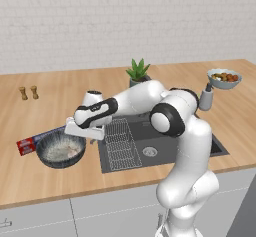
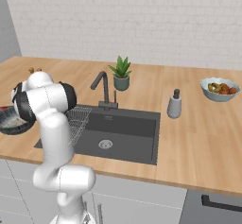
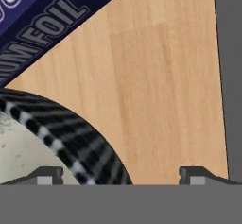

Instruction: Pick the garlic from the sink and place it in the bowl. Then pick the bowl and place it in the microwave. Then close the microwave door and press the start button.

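Fingertips of my gripper are standing spread wide at the bottom of the hand view, holding nothing, one over the bowl rim and one over bare counter. Beyond them a blue foil box is lying just past the bowl. From the left base view, I am seeing the gripper hovering over the bowl's right edge, left of the sink and its wire rack. Garlic: I cannot make it out. Farther right a soap dispenser, potted plant and pale food bowl are sitting on the counter.
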Available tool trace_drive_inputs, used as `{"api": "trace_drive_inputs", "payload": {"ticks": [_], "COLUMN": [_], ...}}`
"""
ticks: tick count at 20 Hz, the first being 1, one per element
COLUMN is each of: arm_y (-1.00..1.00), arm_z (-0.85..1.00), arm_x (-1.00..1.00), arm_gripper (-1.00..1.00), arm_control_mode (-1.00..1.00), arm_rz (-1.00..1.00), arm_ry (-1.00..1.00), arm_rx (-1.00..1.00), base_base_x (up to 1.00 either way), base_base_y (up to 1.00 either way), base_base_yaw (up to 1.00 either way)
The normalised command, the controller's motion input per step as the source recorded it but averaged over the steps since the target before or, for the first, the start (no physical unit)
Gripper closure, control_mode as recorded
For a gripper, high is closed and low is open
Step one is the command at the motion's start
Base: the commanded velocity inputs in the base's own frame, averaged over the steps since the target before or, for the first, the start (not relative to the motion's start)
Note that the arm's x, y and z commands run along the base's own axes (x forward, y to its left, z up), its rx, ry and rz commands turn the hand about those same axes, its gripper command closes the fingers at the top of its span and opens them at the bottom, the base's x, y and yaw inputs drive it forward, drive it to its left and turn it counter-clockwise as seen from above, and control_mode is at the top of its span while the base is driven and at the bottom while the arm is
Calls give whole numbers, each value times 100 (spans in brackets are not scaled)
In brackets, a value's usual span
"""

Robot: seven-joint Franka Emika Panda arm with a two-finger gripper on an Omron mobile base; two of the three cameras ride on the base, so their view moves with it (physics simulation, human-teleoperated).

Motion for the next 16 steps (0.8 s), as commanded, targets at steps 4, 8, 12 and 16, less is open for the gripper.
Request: {"api": "trace_drive_inputs", "payload": {"ticks": [4, 8, 12, 16], "arm_y": [7, 0, 0, -3], "arm_z": [-18, -6, 2, 38], "arm_x": [-13, -32, -28, -44], "arm_gripper": [100, 100, 100, 100], "arm_control_mode": [-100, -100, -100, -100], "arm_rz": [7, 2, 0, -1], "arm_ry": [0, -1, -4, -8], "arm_rx": [2, 5, 6, 2], "base_base_x": [0, 0, 0, 0], "base_base_y": [0, 0, 0, 0], "base_base_yaw": [0, 0, 0, 0]}}
